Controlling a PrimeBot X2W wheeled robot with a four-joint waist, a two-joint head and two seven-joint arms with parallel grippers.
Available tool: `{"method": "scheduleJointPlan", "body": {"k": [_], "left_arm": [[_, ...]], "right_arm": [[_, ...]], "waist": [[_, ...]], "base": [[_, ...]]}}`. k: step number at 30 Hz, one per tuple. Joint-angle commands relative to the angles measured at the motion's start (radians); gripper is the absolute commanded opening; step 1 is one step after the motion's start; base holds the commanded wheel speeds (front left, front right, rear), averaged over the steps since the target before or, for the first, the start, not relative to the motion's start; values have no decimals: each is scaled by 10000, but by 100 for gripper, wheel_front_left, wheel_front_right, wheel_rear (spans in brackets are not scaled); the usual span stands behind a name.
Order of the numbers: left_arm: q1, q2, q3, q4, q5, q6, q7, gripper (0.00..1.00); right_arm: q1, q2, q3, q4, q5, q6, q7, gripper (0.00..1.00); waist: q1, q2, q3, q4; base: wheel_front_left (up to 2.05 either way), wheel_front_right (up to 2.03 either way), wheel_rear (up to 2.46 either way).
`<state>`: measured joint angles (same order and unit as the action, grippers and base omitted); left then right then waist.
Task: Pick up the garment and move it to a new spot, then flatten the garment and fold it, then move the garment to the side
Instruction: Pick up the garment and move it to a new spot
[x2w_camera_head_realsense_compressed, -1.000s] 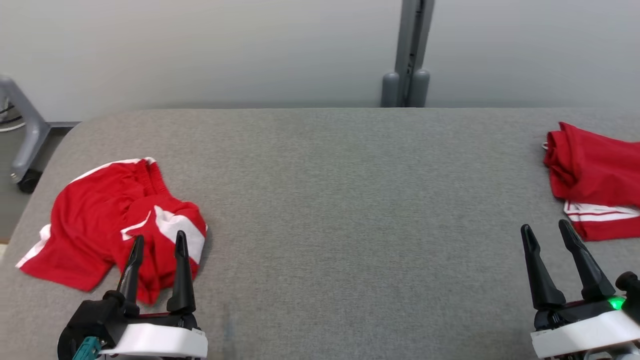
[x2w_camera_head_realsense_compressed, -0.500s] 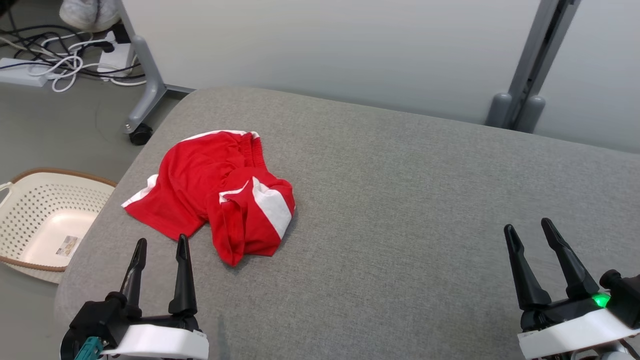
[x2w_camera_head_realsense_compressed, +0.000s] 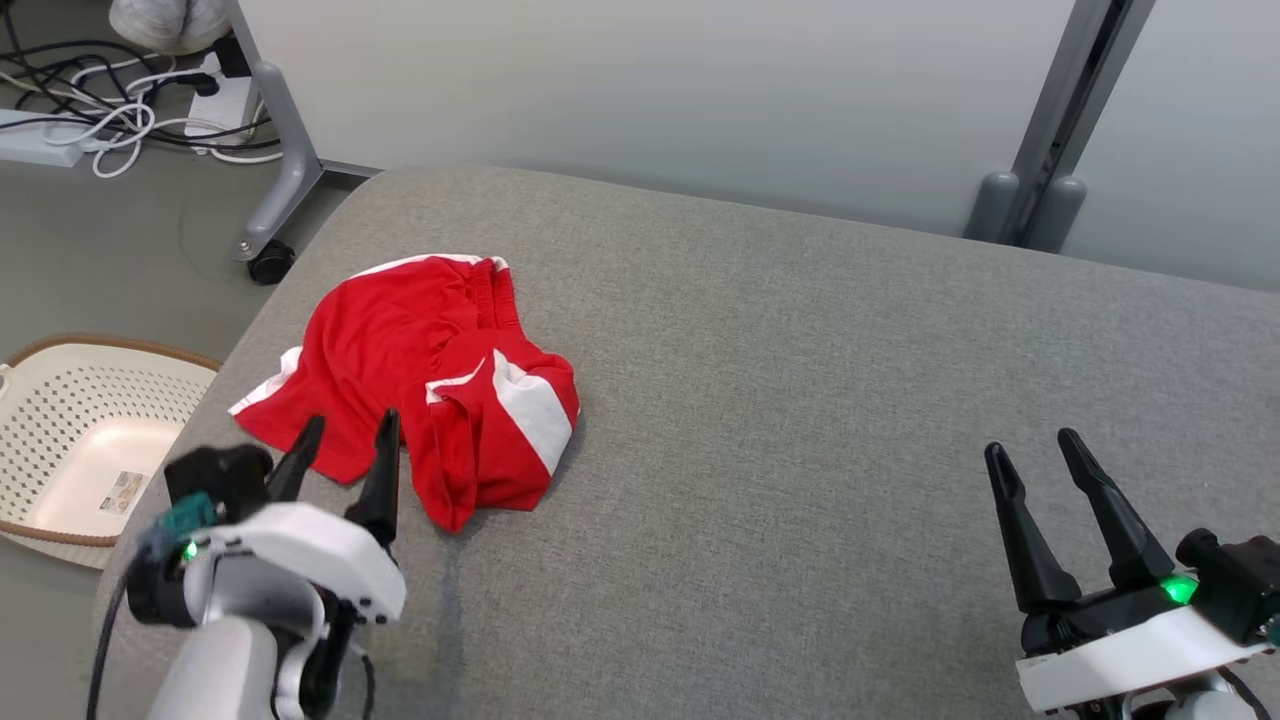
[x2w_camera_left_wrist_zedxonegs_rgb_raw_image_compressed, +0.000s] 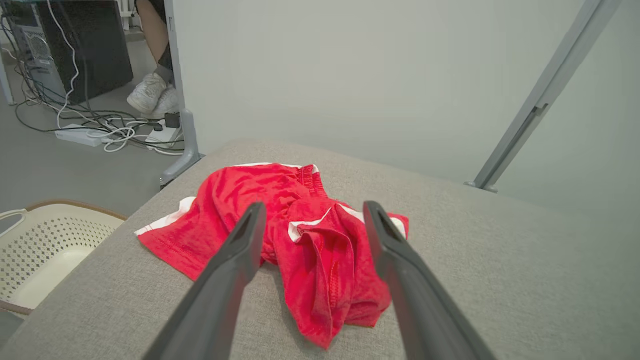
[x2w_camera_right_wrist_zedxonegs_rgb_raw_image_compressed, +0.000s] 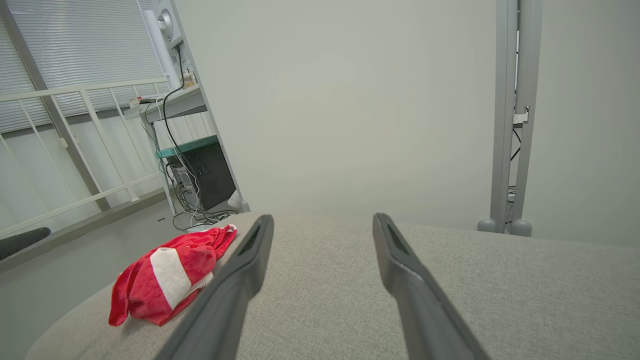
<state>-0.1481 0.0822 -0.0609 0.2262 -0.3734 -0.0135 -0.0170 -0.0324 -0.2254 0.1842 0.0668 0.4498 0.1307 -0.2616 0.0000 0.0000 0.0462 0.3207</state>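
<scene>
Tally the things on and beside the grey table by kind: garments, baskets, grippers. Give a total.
red garment: 1
basket: 1
grippers: 2 (left gripper, right gripper)
Total: 4

Open tabletop stretches from the crumpled garment to the right fingers.

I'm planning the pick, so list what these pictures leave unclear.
- Head view: the left end effector covers part of the garment; contact can't be judged.
- All views: its underside and inner layers, hidden by its own folds.
- Head view: basket cut off by the left edge; its label too small to read.
- Left wrist view: a person's leg, cut off by the top edge.
</scene>
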Motion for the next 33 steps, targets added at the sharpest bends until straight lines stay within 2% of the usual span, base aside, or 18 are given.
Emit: {"method": "scheduleJointPlan", "body": {"k": [1,5,9,14,17,24,25,26,27,28,33], "left_arm": [[-626,302,-60,320,-6,-8,760,100],[-2168,721,-84,1512,-368,-44,2968,100],[-3396,1165,38,2878,-717,5,4736,100],[-4520,1506,420,4236,-1240,115,5893,100],[-4941,1605,531,4933,-1559,11,6666,100],[-5211,1752,486,6107,-1842,138,8052,100],[-5223,1766,471,6189,-1892,127,8255,95],[-5242,1788,454,6251,-1934,114,8429,65],[-5257,1816,418,6286,-1939,92,8550,7],[-5272,1827,397,6312,-1966,62,8655,0],[-5269,1894,347,6185,-1947,4,8535,0]], "right_arm": [[-153,-57,50,19,75,2,-42,100],[-350,-71,192,47,108,2,-42,100],[-581,-73,368,80,176,2,-42,100],[-881,-138,486,109,281,2,-42,100],[-1006,-145,537,105,296,2,-41,100],[-1236,-213,617,134,404,2,-42,100],[-1243,-220,606,133,415,4,-41,100],[-1255,-227,596,137,424,2,-41,100],[-1269,-229,582,136,425,2,-42,100],[-1275,-232,571,135,430,2,-41,100],[-1253,-209,533,158,406,2,-41,100]], "waist": [[0,0,34,-108],[0,0,174,-454],[0,0,372,-1004],[0,0,700,-1630],[0,0,877,-1955],[0,0,1132,-2413],[0,0,1148,-2450],[0,0,1160,-2475],[0,0,1166,-2498],[0,0,1173,-2516],[0,0,1142,-2538]], "base": [[0,0,0],[0,0,0],[0,0,0],[0,0,0],[0,0,0],[0,0,0],[0,0,0],[0,0,0],[0,0,0],[0,0,0],[0,0,0]]}}
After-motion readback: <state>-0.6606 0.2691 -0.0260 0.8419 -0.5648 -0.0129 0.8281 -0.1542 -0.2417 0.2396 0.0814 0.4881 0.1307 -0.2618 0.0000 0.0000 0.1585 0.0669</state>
